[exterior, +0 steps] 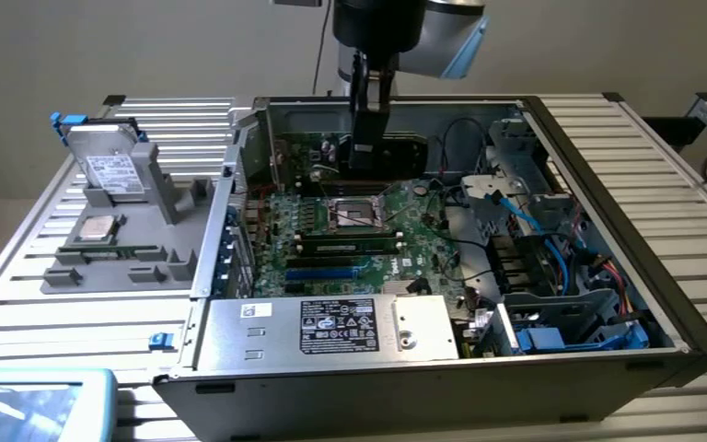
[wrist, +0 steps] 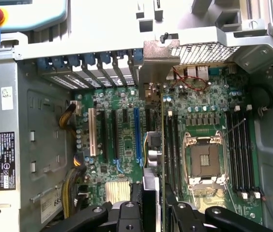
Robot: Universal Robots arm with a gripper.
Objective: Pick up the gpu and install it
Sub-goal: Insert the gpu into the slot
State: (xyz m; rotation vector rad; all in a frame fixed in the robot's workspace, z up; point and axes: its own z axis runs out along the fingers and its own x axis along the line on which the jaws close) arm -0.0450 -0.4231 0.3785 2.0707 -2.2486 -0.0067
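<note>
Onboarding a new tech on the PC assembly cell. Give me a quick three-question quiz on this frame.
1. True or false: the hard drive sits inside the computer case.
2. The gripper is shut on: A) a screwdriver B) the gpu C) nothing.
3. Fill in: the grey tray lies on the exterior view's ____ side of the case.
Key: 1 false; 2 B; 3 left.
</note>
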